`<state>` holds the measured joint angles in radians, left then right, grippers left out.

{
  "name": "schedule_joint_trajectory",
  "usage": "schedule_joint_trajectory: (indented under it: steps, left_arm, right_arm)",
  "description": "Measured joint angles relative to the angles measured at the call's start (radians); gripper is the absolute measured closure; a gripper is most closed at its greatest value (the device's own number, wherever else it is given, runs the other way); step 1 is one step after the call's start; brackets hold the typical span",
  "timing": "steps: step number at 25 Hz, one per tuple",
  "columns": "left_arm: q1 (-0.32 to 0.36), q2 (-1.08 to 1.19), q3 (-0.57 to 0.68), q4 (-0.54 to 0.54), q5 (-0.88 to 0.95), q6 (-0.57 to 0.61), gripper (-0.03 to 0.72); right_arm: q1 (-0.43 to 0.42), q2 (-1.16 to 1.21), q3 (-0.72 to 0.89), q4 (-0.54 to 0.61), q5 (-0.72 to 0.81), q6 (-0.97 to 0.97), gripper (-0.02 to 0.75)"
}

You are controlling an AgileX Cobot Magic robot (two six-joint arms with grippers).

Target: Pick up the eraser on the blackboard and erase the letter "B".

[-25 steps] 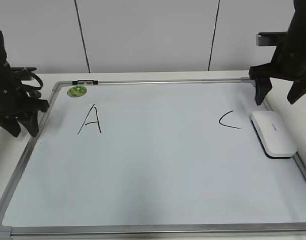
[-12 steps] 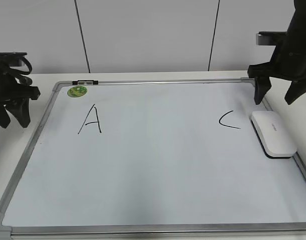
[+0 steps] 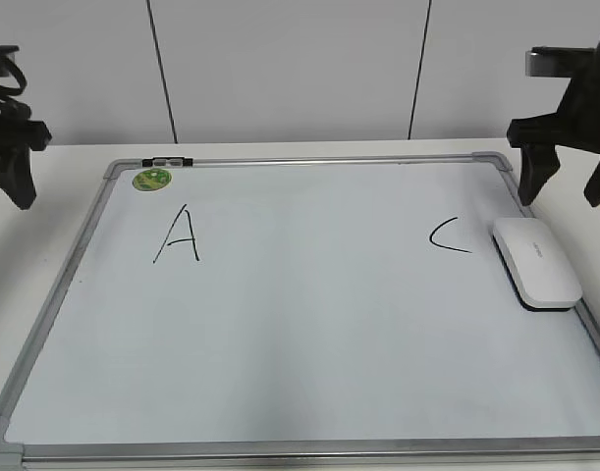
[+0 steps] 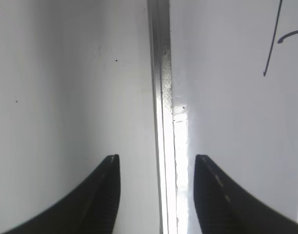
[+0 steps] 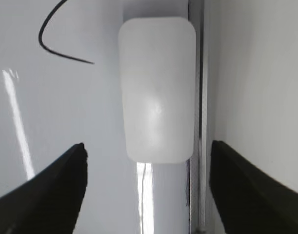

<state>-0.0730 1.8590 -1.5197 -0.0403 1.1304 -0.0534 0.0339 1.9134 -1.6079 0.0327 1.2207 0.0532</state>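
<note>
The white eraser (image 3: 535,263) lies flat on the whiteboard (image 3: 309,314) by its right frame rail, just right of the black "C" (image 3: 447,235). The "A" (image 3: 177,235) is at the upper left. No letter "B" shows; the surface between "A" and "C" is blank. My right gripper (image 3: 562,196) is open and empty, above and behind the eraser. In the right wrist view the eraser (image 5: 157,87) lies just ahead of the open jaws (image 5: 148,146). My left gripper (image 3: 5,186) is open and empty beyond the board's left edge; its jaws (image 4: 157,158) are well above the table.
A small green round magnet (image 3: 151,180) and a black-and-silver clip (image 3: 167,161) sit at the board's top left. The board lies on a white table (image 3: 584,221) with a white panelled wall behind. The board's right rail (image 5: 200,97) runs beside the eraser.
My left gripper has lifted and drawn back to the left, off the board's left edge. My right gripper has shifted slightly right and up. The eraser has not moved.
</note>
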Motion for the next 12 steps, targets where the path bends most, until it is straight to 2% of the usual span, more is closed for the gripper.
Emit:
schedule_joint_trajectory:
  steps: [7, 12]
  left_arm:
    - [0.000, -0.175, 0.114, 0.000, 0.000, 0.000, 0.316]
    - [0.000, -0.324, 0.267, 0.000, -0.030, 0.000, 0.316]
  right_arm:
    - [0.032, -0.186, 0.180, 0.006, -0.047, 0.002, 0.164]
    - [0.121, -0.294, 0.290, 0.011, -0.133, 0.005, 0.164]
